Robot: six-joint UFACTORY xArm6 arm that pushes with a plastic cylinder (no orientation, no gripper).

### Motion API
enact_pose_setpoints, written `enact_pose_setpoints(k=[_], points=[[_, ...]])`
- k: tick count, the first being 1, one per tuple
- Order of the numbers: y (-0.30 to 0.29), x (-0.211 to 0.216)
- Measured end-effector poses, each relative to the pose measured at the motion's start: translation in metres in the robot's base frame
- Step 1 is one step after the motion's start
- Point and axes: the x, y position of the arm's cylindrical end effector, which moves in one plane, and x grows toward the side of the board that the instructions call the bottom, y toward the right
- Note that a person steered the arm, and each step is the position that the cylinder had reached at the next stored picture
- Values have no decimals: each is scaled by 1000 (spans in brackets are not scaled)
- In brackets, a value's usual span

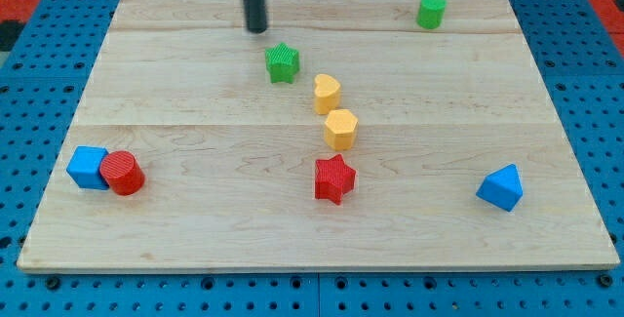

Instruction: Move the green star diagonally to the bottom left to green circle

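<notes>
We are holding our rod near the view's top, and my tip (256, 30) is resting on the wooden surface (195, 93) just up and to the view's left of the green star (282, 63), with a small gap showing between them. We are carrying no gripper at all, only this dark rod, so there are no jaws to tell as apart or together.

The green star is sitting in the upper middle of the surface. The green circle (431, 11), a short upright cylinder, is standing well apart from it, near the view's top right.

Just to the lower right of the star, a yellow heart (327, 93) is lying, and a yellow hexagon (341, 129) is sitting right below it, the two nearly touching. Below those, a red star (334, 178) is lying near the middle of the lower half.

At the view's left edge, a blue cube (89, 167) and a red circle (124, 173) are sitting pressed side by side. At the lower right, a blue triangle (501, 187) is lying alone.
</notes>
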Motion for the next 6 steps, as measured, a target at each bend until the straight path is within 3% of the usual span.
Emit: enact_pose_setpoints(k=[1,4,6], points=[[-17,78],[160,11],[185,105]])
